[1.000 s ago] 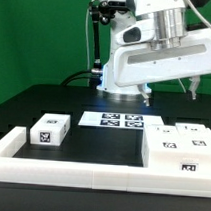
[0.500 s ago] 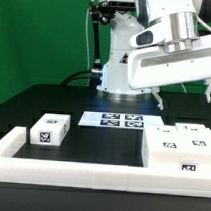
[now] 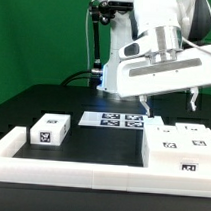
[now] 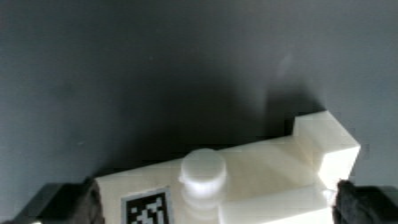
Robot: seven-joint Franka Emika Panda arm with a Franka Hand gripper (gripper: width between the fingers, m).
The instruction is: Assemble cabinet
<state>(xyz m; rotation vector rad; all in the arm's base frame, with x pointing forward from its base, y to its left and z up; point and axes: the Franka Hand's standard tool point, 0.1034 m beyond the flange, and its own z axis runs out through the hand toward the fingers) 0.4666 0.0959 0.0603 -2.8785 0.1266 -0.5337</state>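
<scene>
The cabinet parts are white blocks with black-and-white tags. A small block (image 3: 49, 130) lies at the exterior view's left. A large block (image 3: 177, 153) lies at the right, with smaller blocks (image 3: 164, 129) behind it. My gripper (image 3: 170, 102) hangs open just above those right-hand blocks. In the wrist view a white block (image 4: 267, 165) with a round peg (image 4: 205, 176) and a tag (image 4: 151, 208) lies under my gripper (image 4: 214, 205). It lies between my two dark fingers (image 4: 61, 203), which do not touch it.
The marker board (image 3: 120, 120) lies flat at the middle back of the black table. A long low white border rail (image 3: 80, 173) runs along the front and up the left side. The arm's base stands behind the marker board.
The gripper swung toward the exterior view's right, then back left. It now hangs lower, closer to the right-hand blocks. The blocks have not moved.
</scene>
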